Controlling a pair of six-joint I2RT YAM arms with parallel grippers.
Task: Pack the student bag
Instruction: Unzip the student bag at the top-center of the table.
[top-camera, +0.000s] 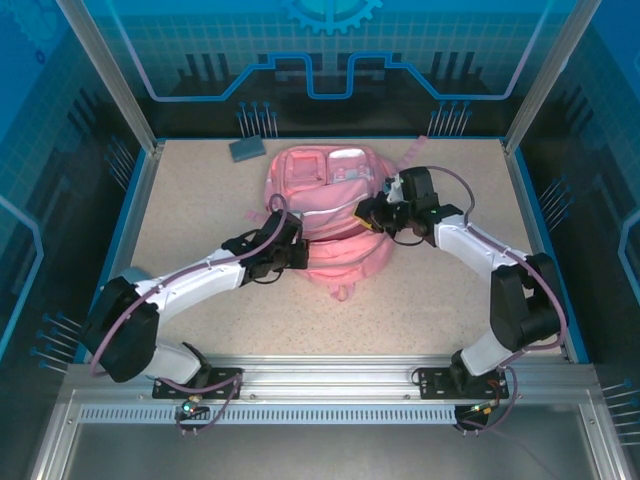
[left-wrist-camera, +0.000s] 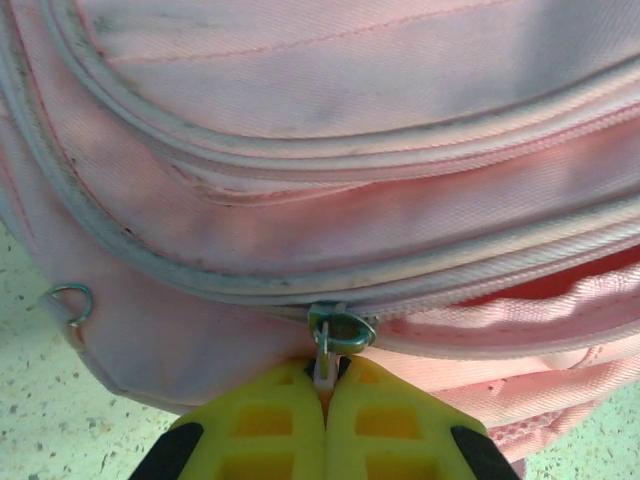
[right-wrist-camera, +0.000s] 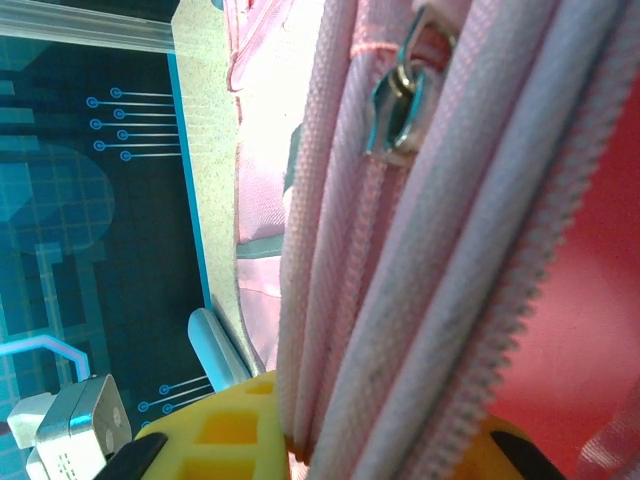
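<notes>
Nearest, the left gripper (left-wrist-camera: 325, 388), its yellow fingers pressed fully together, pinches the small pale pull tab (left-wrist-camera: 321, 372) of a teal metal zip slider (left-wrist-camera: 342, 330) on the student bag (top-camera: 338, 262) — a large soft pink fabric backpack lying midway up the speckled beige table (top-camera: 200, 210). The pull should run steadily along the zip line, not upward. The right gripper (right-wrist-camera: 370, 445) clamps the bag's piped zip edge — nearly closed — bracing it. Beyond lies a small grey-blue flat case (top-camera: 246, 149).

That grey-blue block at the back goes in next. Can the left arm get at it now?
Probably not yet: the left gripper is shut on the student bag's zip pull. Part of the bag lies between it and the grey-blue block.
</notes>
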